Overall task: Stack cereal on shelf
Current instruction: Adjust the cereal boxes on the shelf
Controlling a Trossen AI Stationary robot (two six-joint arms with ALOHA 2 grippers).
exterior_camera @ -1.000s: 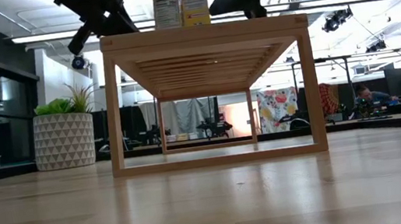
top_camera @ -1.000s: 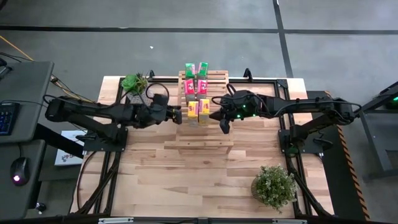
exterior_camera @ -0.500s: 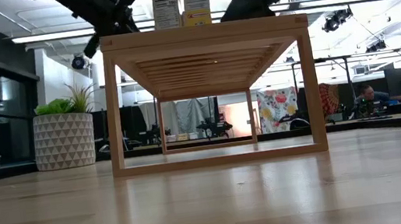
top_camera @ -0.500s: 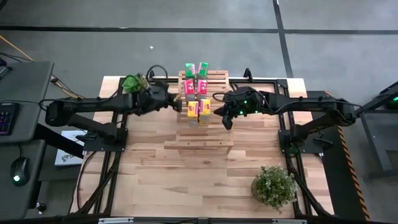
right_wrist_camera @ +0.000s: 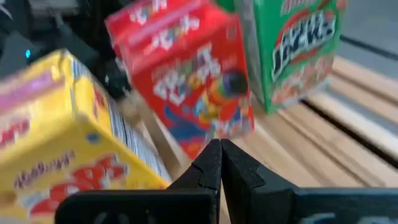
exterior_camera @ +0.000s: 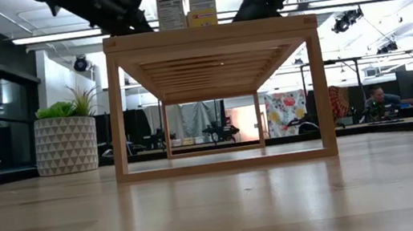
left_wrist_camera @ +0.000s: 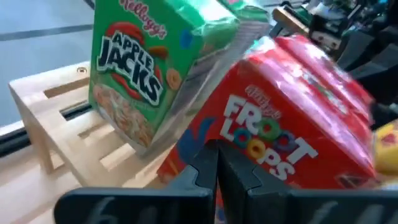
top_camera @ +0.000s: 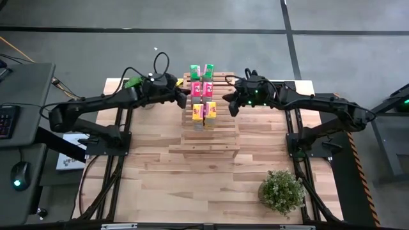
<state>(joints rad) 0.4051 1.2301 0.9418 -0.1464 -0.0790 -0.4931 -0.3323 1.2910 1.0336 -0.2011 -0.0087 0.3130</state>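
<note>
Grey concrete floor all round, with a pale butcher-block table (top_camera: 192, 179) in a black frame at centre; seen level from the low view, an open workshop behind with ceiling strip lights, hanging cloths and a seated person far off. On the table's far half, a light slatted wooden shelf (top_camera: 220, 131), rectangular and flat-topped, long axis running from the near edge toward the far edge. Standing on its slats in a double row along that same axis, six small cardboard cereal boxes: green pair (top_camera: 202, 71) farthest, red pair (top_camera: 200, 89) in the middle, yellow pair (top_camera: 204, 113) nearest, all upright with glossy printed faces. Bushy potted plant (top_camera: 281, 190) near the right front corner; another in a white patterned pot (exterior_camera: 65, 143) at the far left. Left gripper (top_camera: 186, 98) just beside the red boxes on the left, fingers pressed together, holding nothing. Right gripper (top_camera: 231, 107) just beside the boxes on the right, fingers likewise together and empty.
</note>
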